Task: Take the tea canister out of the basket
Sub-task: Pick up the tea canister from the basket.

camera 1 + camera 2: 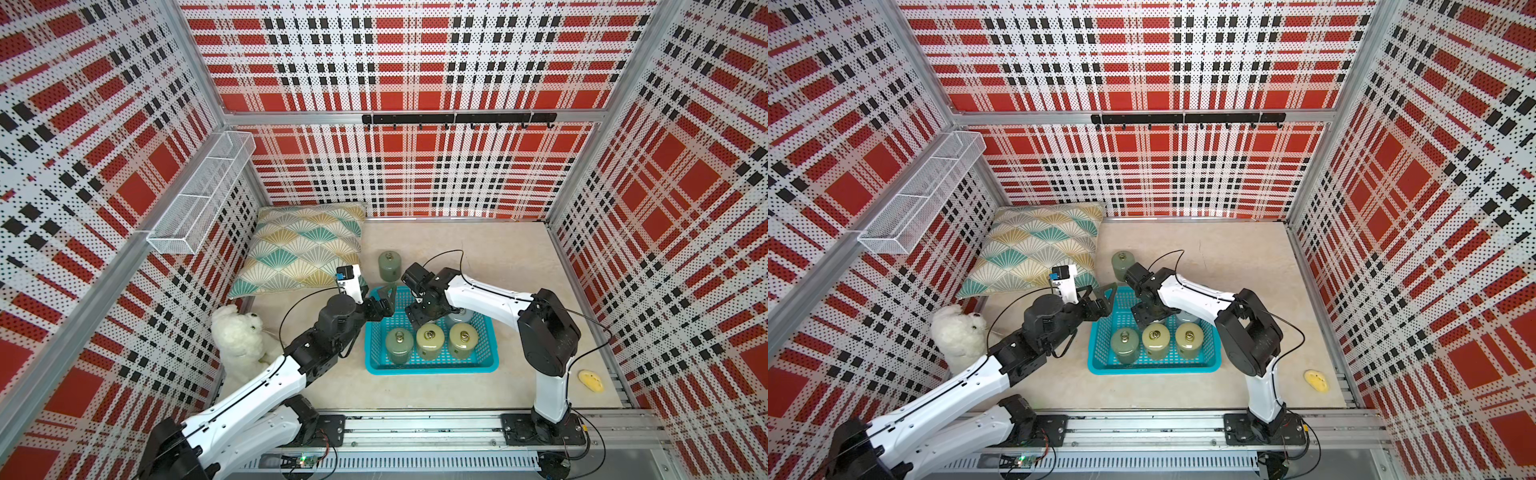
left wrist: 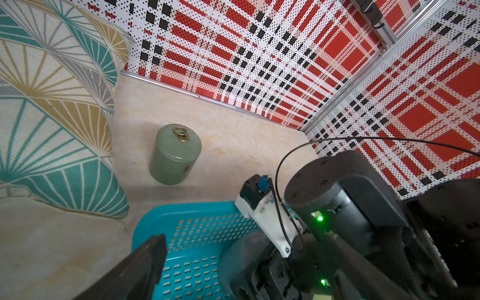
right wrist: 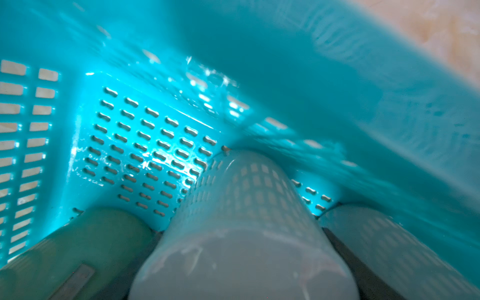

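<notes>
Two jobs: right gripper [image 3: 242,231] clamps the pale cylindrical ceramic canister [image 3: 246,262] for lifting; left gripper [image 1: 384,296], fingers apart, hovers by the turquoise perforated plastic basket [image 1: 432,368], probably to steady it.

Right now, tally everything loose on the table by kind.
Tea canisters: 6, five inside the basket, one outside
Basket: 1
Pillow: 1
Plush toy: 1
Yellow oval object: 1
Total: 10

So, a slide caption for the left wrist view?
A green tea canister stands upright outside the turquoise basket, near the cushion.

A white plush toy [image 1: 239,336] sits near the patterned pillow [image 1: 299,249].
</notes>
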`<action>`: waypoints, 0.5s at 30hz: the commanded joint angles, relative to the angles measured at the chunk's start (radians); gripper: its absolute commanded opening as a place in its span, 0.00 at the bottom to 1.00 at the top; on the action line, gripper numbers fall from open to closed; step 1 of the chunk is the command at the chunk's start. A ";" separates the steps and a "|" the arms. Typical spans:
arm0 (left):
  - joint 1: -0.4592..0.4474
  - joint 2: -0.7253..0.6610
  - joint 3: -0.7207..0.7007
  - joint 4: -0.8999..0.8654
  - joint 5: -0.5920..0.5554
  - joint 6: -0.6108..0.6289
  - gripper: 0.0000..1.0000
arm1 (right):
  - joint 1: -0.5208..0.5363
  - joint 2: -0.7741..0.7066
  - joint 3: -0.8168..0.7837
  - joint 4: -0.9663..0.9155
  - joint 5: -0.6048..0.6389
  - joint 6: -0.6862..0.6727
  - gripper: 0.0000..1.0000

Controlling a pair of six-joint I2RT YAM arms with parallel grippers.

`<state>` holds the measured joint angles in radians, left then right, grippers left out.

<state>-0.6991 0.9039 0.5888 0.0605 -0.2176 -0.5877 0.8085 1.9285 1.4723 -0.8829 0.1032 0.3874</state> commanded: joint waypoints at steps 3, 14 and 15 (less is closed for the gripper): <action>-0.005 -0.005 -0.004 0.008 -0.007 0.000 0.99 | -0.003 -0.107 0.051 -0.073 0.030 0.015 0.72; -0.005 -0.008 0.000 0.015 0.000 -0.001 0.99 | -0.003 -0.221 0.195 -0.187 0.072 0.010 0.72; -0.005 -0.009 0.000 0.015 0.000 -0.002 0.99 | -0.003 -0.218 0.221 -0.197 0.082 0.008 0.72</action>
<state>-0.6994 0.9039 0.5888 0.0605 -0.2176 -0.5877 0.8062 1.7565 1.6276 -1.0523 0.1402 0.3935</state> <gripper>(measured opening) 0.990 0.859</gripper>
